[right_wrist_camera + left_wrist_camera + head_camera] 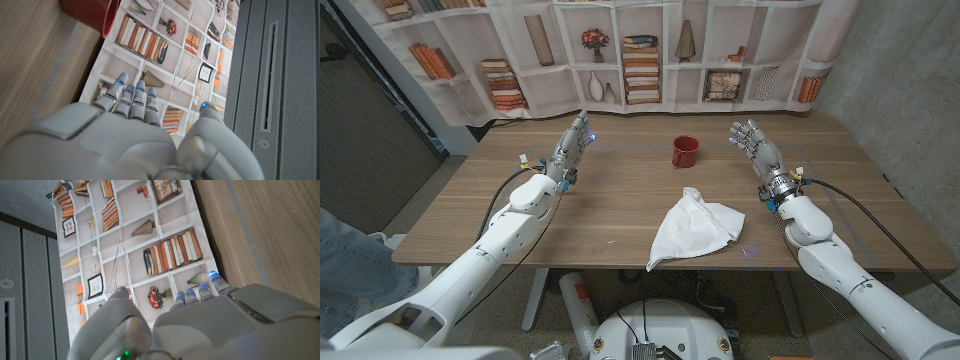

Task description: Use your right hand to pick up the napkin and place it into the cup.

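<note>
On wood table (620,205): napkin (695,230), red cup (684,152); bookshelf backdrop (620,50) behind

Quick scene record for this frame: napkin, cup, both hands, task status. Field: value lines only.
napkin: white napkin, crumpled on the table near its front edge, untouched
cup: red cup, upright, farther back than the napkin, apart from it
right hand: right hand, fingers apart, holding nothing, to the right of the cup
left hand: left hand, fingers extended, holding nothing, left of the cup
task status: not started; napkin not yet picked up
</note>
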You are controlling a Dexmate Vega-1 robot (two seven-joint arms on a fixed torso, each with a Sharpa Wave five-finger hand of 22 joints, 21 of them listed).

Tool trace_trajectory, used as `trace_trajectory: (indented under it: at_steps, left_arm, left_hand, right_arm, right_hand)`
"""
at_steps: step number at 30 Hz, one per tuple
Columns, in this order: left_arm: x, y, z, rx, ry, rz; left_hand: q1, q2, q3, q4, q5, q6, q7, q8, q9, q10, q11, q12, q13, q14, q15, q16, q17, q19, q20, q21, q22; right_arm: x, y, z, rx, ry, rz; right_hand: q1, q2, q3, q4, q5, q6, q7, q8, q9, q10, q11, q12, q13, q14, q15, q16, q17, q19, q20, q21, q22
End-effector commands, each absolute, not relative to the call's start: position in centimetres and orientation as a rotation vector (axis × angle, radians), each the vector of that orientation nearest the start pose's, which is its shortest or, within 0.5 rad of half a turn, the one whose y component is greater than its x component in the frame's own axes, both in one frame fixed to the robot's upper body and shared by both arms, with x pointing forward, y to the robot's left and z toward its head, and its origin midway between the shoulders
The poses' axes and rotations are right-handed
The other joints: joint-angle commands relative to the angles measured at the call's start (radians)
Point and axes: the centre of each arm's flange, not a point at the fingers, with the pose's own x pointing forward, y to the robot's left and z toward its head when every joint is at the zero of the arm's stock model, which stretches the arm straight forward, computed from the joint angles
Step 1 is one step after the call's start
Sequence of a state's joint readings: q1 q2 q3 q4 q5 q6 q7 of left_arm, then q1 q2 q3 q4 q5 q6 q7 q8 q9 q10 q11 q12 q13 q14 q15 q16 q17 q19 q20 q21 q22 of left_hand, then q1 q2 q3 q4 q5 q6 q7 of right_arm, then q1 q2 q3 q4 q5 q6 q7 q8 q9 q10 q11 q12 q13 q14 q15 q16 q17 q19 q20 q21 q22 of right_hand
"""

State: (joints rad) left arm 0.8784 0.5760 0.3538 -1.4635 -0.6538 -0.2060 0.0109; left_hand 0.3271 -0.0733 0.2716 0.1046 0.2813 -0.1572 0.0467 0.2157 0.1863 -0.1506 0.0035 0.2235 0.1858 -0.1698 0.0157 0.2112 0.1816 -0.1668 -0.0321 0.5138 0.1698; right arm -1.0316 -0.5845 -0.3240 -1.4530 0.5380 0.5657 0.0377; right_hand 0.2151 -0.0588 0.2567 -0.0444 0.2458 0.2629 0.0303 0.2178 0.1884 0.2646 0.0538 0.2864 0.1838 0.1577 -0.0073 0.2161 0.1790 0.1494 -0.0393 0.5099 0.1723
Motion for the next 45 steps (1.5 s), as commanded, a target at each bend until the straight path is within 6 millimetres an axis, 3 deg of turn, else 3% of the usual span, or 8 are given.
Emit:
trace_trajectory:
  at_steps: [1,11,19,31,38,45]
  left_arm:
    - [62.7,28.5,-0.2,0.000,-0.607,-0.229]
    - [62.4,28.2,-0.3,0.004,-0.611,-0.237]
    - [62.0,28.2,-0.1,0.010,-0.614,-0.236]
    - [62.1,27.8,-0.1,0.009,-0.610,-0.243]
    - [62.0,27.4,-0.1,0.015,-0.605,-0.251]
    - [61.4,27.4,0.2,0.025,-0.616,-0.244]
  left_hand:
    - [0.012,0.005,0.000,-0.004,-0.002,0.005,-0.001,0.000,0.003,0.003,0.002,0.001,0.002,-0.018,0.010,0.000,0.001,-0.138,-0.068,-0.003,0.004]
    - [0.014,0.007,-0.001,-0.005,-0.003,0.009,0.001,-0.001,0.003,0.005,0.003,0.000,0.002,-0.015,0.011,0.000,0.001,-0.137,-0.064,-0.009,0.004]
    - [0.016,0.010,-0.001,-0.006,-0.003,0.010,-0.001,-0.002,0.003,0.006,0.001,-0.001,0.002,-0.013,0.011,-0.002,0.001,-0.133,-0.059,-0.012,0.005]
    - [0.018,0.012,-0.002,-0.007,-0.005,0.012,0.000,-0.004,0.003,0.007,0.004,-0.003,0.002,-0.009,0.011,-0.002,0.002,-0.129,-0.059,-0.016,0.005]
    - [0.019,0.014,-0.003,-0.007,-0.006,0.012,0.000,-0.005,0.003,0.008,0.005,-0.004,0.002,-0.012,0.012,-0.005,0.002,-0.127,-0.058,-0.020,0.005]
    - [0.019,0.014,-0.004,-0.007,-0.006,0.013,0.000,-0.005,0.003,0.009,0.006,-0.004,0.002,-0.011,0.013,-0.005,0.002,-0.127,-0.058,-0.022,0.005]
  right_arm:
    - [56.7,-29.0,-4.9,-0.112,-0.859,0.268]
    - [55.7,-29.0,-5.4,-0.116,-0.870,0.278]
    - [55.1,-29.0,-5.6,-0.142,-0.886,0.280]
    - [53.7,-29.0,-6.0,-0.197,-0.900,0.278]
    - [53.0,-29.1,-6.4,-0.212,-0.917,0.272]
    - [52.6,-29.1,-6.5,-0.228,-0.925,0.279]
  right_hand:
    - [0.012,0.003,0.002,-0.008,0.006,0.003,-0.007,0.002,0.005,0.011,-0.002,0.002,0.002,0.011,-0.002,0.001,0.005,0.010,-0.048,-0.002,0.003]
    - [0.014,0.004,0.001,-0.010,0.007,0.008,-0.011,0.002,0.006,0.017,-0.001,0.001,0.002,0.018,-0.003,0.000,0.006,0.020,-0.048,-0.005,0.003]
    - [0.039,0.017,0.011,-0.024,0.008,0.029,-0.043,0.006,0.006,0.024,-0.006,-0.003,0.002,0.037,-0.007,0.000,0.004,0.041,-0.044,-0.010,0.003]
    - [0.049,0.021,0.014,-0.030,0.006,0.034,-0.034,0.005,0.007,0.031,-0.011,-0.004,0.002,0.046,-0.011,-0.002,0.004,0.047,-0.043,-0.016,0.003]
    - [0.060,0.023,0.016,-0.037,0.005,0.050,-0.056,0.008,0.007,0.038,-0.020,-0.006,0.002,0.050,-0.015,-0.005,0.004,0.050,-0.044,-0.023,0.004]
    - [0.064,0.023,0.017,-0.040,0.004,0.052,-0.056,0.007,0.007,0.042,-0.021,-0.006,0.002,0.052,-0.016,-0.006,0.004,0.052,-0.044,-0.026,0.004]
